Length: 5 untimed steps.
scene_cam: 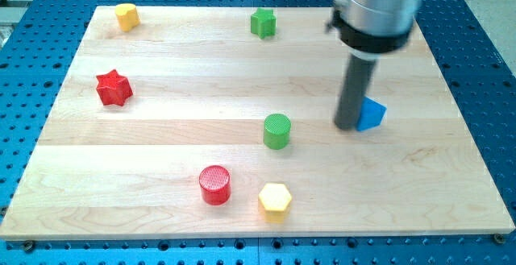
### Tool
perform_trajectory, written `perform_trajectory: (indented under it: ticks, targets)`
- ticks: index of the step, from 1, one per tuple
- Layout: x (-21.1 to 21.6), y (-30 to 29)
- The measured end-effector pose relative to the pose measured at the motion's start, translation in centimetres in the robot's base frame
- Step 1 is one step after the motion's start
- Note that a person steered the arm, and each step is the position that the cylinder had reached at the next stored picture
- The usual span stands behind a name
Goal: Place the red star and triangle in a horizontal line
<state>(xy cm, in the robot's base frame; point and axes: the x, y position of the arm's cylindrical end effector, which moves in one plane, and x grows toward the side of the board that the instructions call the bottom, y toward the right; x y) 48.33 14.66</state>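
The red star [114, 87] lies near the board's left edge. The blue triangle [372, 114] lies at the view's right, a little lower than the star. My tip [347, 126] rests on the board right against the triangle's left side, and the rod hides part of that block. The star is far to the left of my tip.
A yellow block [126, 15] sits at the top left corner and a green star [263, 23] at the top middle. A green cylinder [276, 130] stands at the centre. A red cylinder [215, 184] and a yellow hexagon [274, 200] lie near the bottom edge of the wooden board [451, 192].
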Motion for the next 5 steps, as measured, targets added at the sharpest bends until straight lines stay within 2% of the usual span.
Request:
perform_trajectory:
  ticks: [1,2,3,5]
  targets:
    - [-3.0,2.3]
    - [-1.7,1.7]
    - [1.6,5.5]
    - [-6.9,7.7]
